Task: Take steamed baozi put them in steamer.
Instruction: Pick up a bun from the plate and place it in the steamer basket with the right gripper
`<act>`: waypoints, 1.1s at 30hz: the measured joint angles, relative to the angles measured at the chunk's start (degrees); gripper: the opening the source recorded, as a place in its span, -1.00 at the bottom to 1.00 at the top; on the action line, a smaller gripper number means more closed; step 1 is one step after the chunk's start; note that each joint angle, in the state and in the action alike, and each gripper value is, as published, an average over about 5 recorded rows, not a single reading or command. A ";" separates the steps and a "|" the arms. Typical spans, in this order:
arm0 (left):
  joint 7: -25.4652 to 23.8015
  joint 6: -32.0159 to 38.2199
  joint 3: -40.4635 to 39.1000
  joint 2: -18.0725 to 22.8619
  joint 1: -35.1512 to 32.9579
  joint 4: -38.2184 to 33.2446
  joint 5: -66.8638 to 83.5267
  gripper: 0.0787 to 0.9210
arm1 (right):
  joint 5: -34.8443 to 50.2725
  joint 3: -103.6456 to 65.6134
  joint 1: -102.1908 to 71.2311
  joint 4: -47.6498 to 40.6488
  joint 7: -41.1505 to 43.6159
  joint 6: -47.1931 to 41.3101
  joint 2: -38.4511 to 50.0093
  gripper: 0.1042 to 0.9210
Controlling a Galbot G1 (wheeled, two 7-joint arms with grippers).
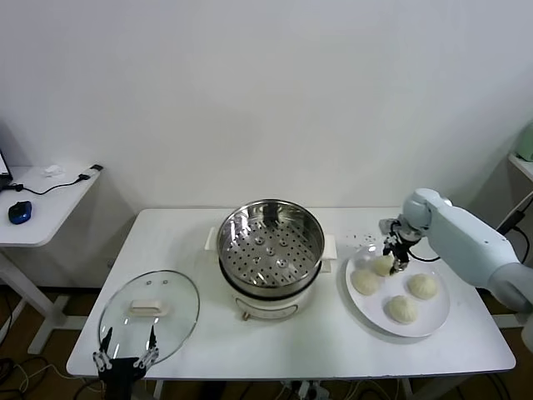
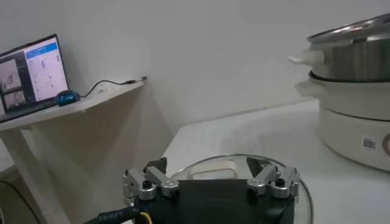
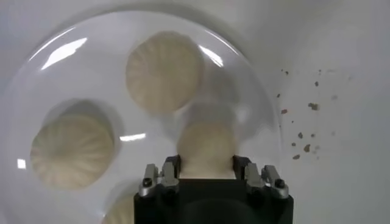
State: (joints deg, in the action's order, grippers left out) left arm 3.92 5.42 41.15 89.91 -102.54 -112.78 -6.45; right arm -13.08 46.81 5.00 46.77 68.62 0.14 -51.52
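Near edge of the white table (image 1: 333,342): left gripper (image 1: 126,354) parked just off the front left corner, fingers spread wide, nothing between them. Just beyond it, a glass lid (image 1: 150,314) lies flat on the table, handle up; the left wrist view shows the lid (image 2: 237,167) right past the open fingertips.

Right side: white plate (image 1: 433,321) with four baozi. Three lie free: front (image 1: 403,309), right (image 1: 423,286), left (image 1: 365,282). The fourth baozi (image 1: 382,265), at the plate's far edge, sits between the fingers of the right gripper (image 1: 393,260), which comes down from above. In the right wrist view the fingers (image 3: 170,167) press both sides of this baozi (image 3: 206,146), which rests on the plate (image 3: 36,79). Dark crumbs (image 3: 304,131) dot the table beside the plate.

Centre, farther back: steamer (image 1: 271,242), steel basket on a white cooker base, perforated floor bare.

Far left: a side desk (image 1: 37,204) with a blue mouse (image 1: 20,212).
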 measured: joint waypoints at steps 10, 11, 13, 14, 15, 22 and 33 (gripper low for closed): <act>0.12 0.06 -0.05 -0.32 -0.74 -0.55 0.04 0.77 | 1.75 11.37 15.69 9.49 1.24 10.38 -0.48 0.16; 0.15 0.06 -0.04 -0.32 -0.84 -0.63 0.04 0.77 | 1.59 12.28 17.36 10.17 1.26 11.85 -1.03 0.16; 0.19 0.05 -0.04 -0.29 -1.05 -0.81 0.05 0.77 | 1.25 13.89 20.45 11.47 1.20 14.75 -2.37 0.16; 0.20 0.05 -0.04 -0.27 -1.17 -0.89 0.05 0.77 | 1.01 14.55 21.86 12.10 1.11 16.20 -3.21 0.16; 0.21 0.05 -0.04 -0.25 -1.28 -0.96 0.05 0.77 | 0.72 15.06 23.11 12.67 0.98 17.58 -4.10 0.16; 0.21 -0.24 -0.31 -0.25 -1.86 -1.24 0.16 0.77 | -3.15 16.06 28.04 14.98 -0.68 26.43 -12.04 0.16; 0.24 -0.79 -0.04 -0.35 -2.68 -2.13 0.40 0.77 | -13.80 14.27 24.55 14.85 -3.27 34.80 -22.72 0.16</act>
State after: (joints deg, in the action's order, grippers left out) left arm 4.17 4.63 41.11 89.56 -105.22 -114.91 -6.05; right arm -26.88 61.07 29.55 61.62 65.34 34.94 -74.25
